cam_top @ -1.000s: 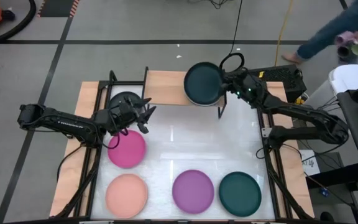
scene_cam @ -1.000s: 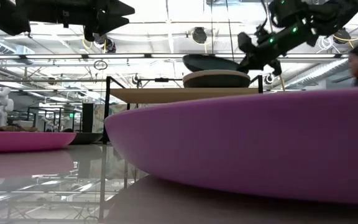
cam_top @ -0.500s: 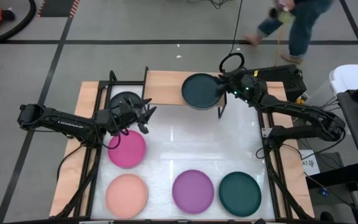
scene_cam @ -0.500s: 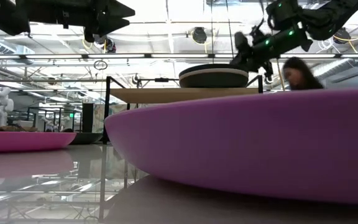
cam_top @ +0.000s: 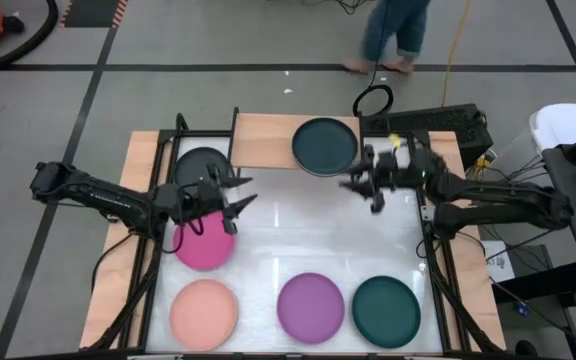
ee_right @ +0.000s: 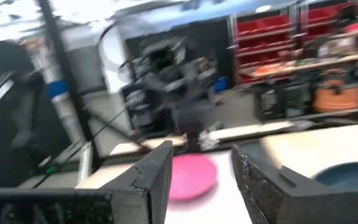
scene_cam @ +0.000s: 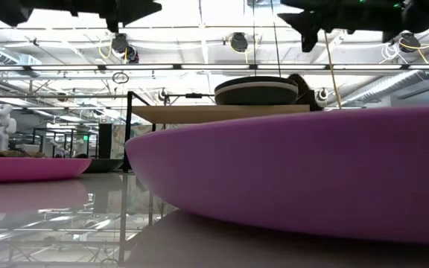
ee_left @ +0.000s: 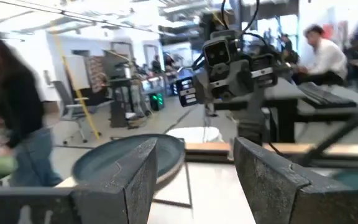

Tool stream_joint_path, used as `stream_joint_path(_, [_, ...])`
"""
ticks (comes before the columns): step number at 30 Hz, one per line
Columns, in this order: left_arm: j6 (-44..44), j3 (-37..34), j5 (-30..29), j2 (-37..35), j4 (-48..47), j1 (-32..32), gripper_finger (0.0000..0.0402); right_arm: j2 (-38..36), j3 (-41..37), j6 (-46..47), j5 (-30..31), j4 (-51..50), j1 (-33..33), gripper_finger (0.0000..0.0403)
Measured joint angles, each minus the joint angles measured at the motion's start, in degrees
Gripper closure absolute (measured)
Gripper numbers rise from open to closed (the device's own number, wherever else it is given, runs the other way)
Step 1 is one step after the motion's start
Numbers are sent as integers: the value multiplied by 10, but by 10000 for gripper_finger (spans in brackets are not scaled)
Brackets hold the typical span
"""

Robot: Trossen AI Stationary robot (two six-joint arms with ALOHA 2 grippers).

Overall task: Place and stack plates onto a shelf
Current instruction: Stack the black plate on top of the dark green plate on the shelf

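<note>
Landmark: small light-wood shelf (cam_top: 268,140) on thin black legs, at the far edge of the white-topped table (cam_top: 288,245). On the shelf's right end sits a round dark teal matte plate (cam_top: 325,147); low view shows it stacked on a beige plate (scene_cam: 256,94), both resting flat on the board.

Right gripper (cam_top: 360,186) hangs over the table just in front of the shelf's right end, apart from the teal plate, holding nothing; its own wrist view shows its fingers (ee_right: 143,186) spread with a gap between them.

Left gripper (cam_top: 238,193) hovers in front of the shelf's left end, over the far edge of a round magenta plate (cam_top: 202,243); fingers (ee_left: 129,177) parted, nothing between them.

A round charcoal plate (cam_top: 200,165) lies on the table just left of the shelf, partly behind the left arm.

Well in front of the shelf, along the table's near edge, a row: salmon pink plate (cam_top: 204,309), purple plate (cam_top: 310,308), second dark teal plate (cam_top: 386,312), each apart from the next.

A person's legs (cam_top: 393,30) stand on the floor beyond the shelf.
</note>
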Motion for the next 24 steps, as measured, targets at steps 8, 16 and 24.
stream_joint_path(8, [-29, 29, -4, 0, -106, -27, 188, -47, -55, -22, 123, -65, 130, 260])
stream_joint_path(16, [-64, 29, -4, 0, -177, -36, 188, -51, -164, -15, 263, 48, 192, 260])
stream_joint_path(24, [-141, 63, -4, 0, -380, -36, 188, -59, -194, -38, 261, 139, 191, 260])
